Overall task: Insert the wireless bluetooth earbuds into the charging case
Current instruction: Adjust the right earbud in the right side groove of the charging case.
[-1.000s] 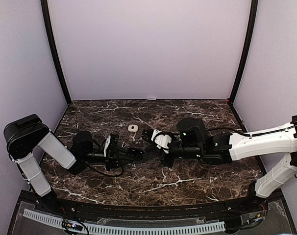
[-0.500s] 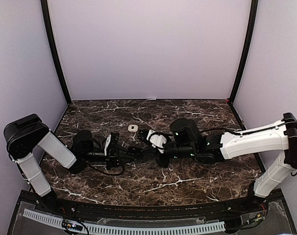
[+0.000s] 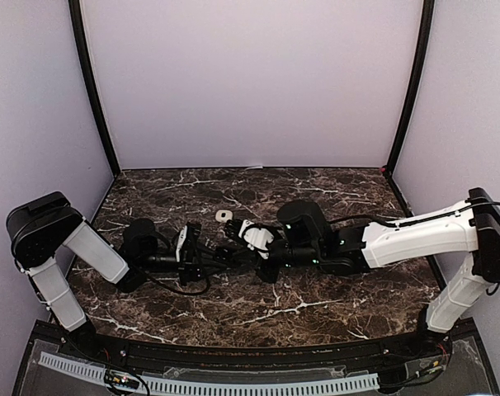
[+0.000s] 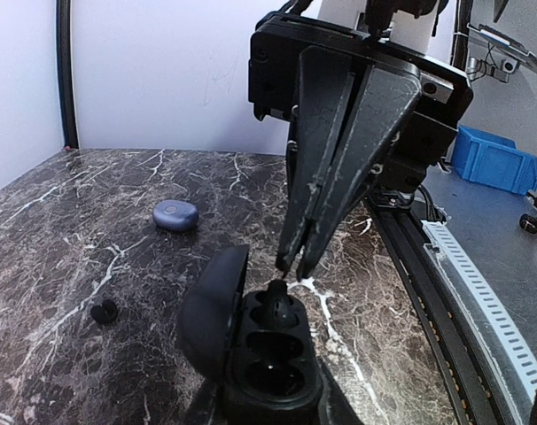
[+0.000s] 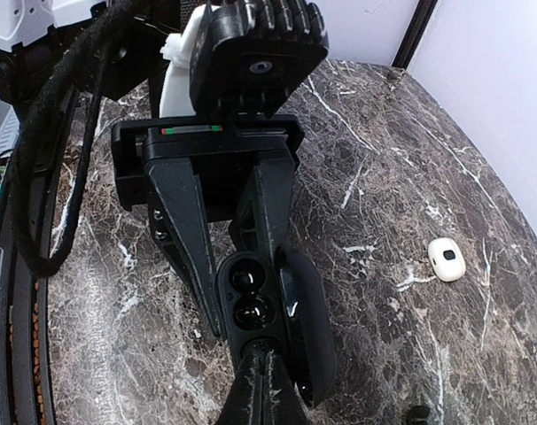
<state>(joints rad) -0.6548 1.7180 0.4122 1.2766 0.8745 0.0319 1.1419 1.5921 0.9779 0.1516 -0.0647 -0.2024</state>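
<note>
Bud [image 4: 276,299], dark, sits at the mouth of the upper socket of the open case [image 4: 267,372], apparently not fully seated. The left end effector [image 3: 219,255] pinches the case, its lid swung aside. The right end effector [image 4: 297,263], fingers pressed together, meets the bud's top with its tips; whether it grips it cannot be told. Over the last second the right arm has slid leftward and closed the gap to the case, so insertion is judged underway, with a final press likely remaining. A loose bud [image 4: 104,311] lies on the table [image 4: 56,230].
</note>
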